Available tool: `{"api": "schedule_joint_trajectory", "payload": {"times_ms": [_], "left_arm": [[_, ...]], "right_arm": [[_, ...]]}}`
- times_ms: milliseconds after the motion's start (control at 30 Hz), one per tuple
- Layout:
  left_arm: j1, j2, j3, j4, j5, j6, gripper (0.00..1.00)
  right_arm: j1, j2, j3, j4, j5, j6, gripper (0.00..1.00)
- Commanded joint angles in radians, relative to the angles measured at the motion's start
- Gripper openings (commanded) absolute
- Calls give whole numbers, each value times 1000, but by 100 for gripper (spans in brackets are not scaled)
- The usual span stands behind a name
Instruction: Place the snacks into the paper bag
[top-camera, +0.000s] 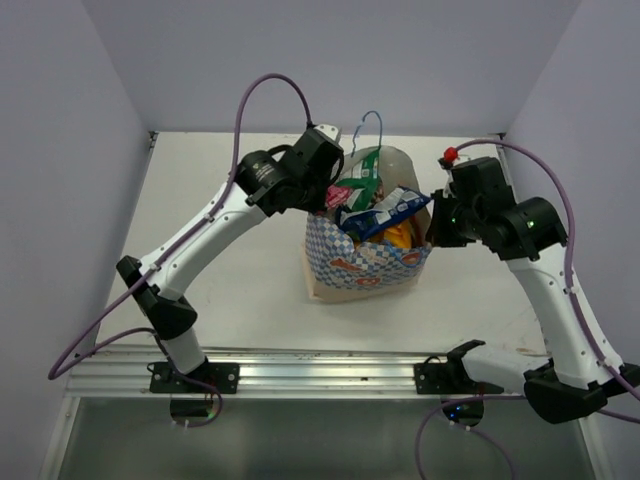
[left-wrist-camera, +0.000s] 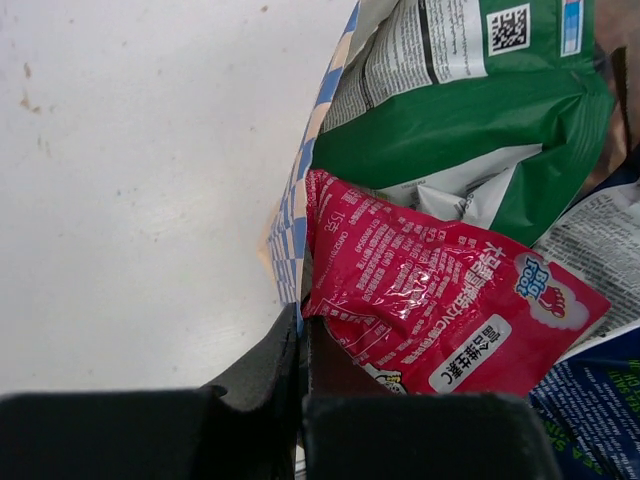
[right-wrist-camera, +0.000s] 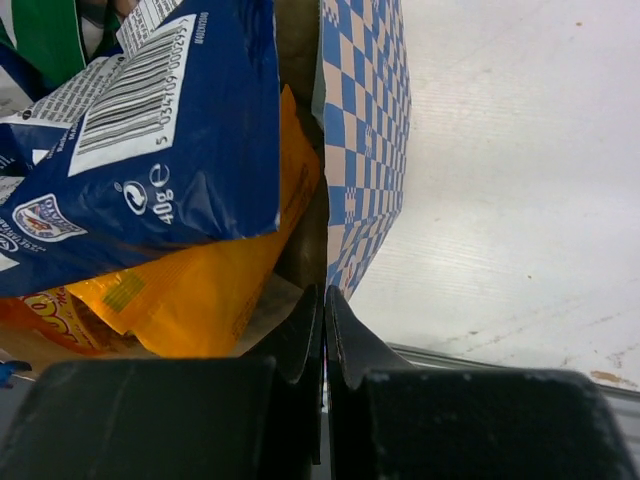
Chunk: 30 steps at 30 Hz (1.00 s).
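Observation:
The paper bag (top-camera: 365, 265) stands mid-table, white with blue checks, stuffed with snacks. A green-white packet (top-camera: 362, 188), a blue-white packet (top-camera: 385, 212) and an orange packet (top-camera: 398, 236) stick out of it. My left gripper (top-camera: 322, 205) is shut on the bag's left wall (left-wrist-camera: 290, 225); beside it lie a red packet (left-wrist-camera: 440, 295) and the green packet (left-wrist-camera: 470, 120). My right gripper (top-camera: 433, 232) is shut on the bag's right wall (right-wrist-camera: 365, 150), with the blue packet (right-wrist-camera: 150, 150) and the orange packet (right-wrist-camera: 200, 290) just inside. The brown and pink packets are hidden.
A blue cord handle (top-camera: 371, 125) rises behind the bag. A metal rail (top-camera: 320, 372) runs along the table's near edge. Grey walls close in the back and both sides of the white table (top-camera: 240, 290).

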Motion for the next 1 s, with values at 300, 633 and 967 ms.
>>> {"api": "schedule_joint_trajectory", "payload": {"times_ms": [300, 633, 967], "left_arm": [[33, -282, -469, 189, -284, -54, 0], [53, -265, -446, 174, -285, -51, 0], [53, -280, -429, 211, -322, -27, 100]], "right_arm": [[159, -5, -205, 269, 19, 70, 0], [302, 69, -181, 291, 90, 99, 0], [302, 48, -187, 260, 168, 105, 42]]}}
